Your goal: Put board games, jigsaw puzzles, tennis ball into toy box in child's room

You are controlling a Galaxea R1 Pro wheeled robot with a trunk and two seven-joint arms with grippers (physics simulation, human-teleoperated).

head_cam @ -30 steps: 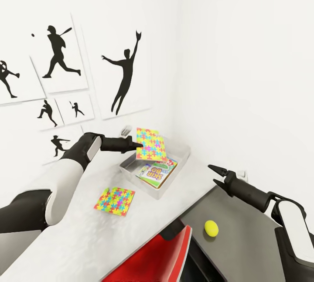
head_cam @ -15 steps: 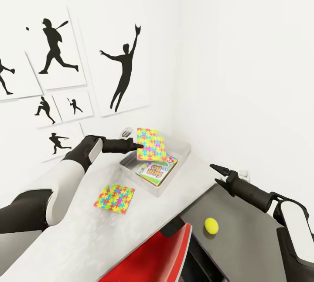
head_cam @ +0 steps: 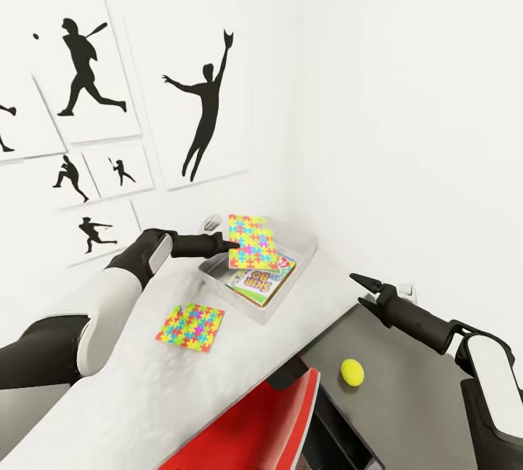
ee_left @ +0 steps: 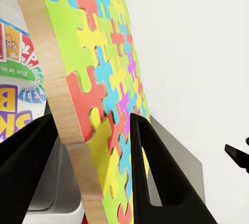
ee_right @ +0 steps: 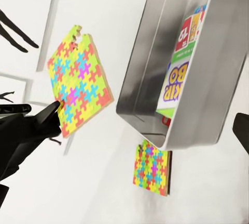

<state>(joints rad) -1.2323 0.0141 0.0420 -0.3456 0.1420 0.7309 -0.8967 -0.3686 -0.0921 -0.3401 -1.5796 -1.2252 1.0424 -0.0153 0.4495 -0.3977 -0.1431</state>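
Observation:
My left gripper (head_cam: 234, 243) is shut on one jigsaw puzzle (head_cam: 253, 241), holding it tilted on edge over the left side of the toy box (head_cam: 287, 299). In the left wrist view its black fingers (ee_left: 161, 172) clamp the puzzle's (ee_left: 98, 78) wooden edge. A green-edged board game (head_cam: 260, 285) lies flat inside the box. The second jigsaw puzzle (head_cam: 190, 326) lies on the pale table (head_cam: 138, 390) in front of the box. The tennis ball (head_cam: 352, 372) rests on the lower dark grey section (head_cam: 414, 397). My right gripper (head_cam: 361, 290) hovers open above that section, holding nothing. From the right wrist I see the held puzzle (ee_right: 80, 86), toy box (ee_right: 155, 42) and board game (ee_right: 179, 78).
White walls meet in a corner just behind the toy box, with baseball silhouette pictures (head_cam: 207, 107) on the left wall. A red chair (head_cam: 254, 426) is tucked against the table's near edge. A small white socket (head_cam: 405, 290) sits on the wall by my right gripper.
The head view has swung slightly, shifting the wall pictures left. My left gripper still holds the puzzle over the box, its tilt practically unchanged. The right arm has barely moved.

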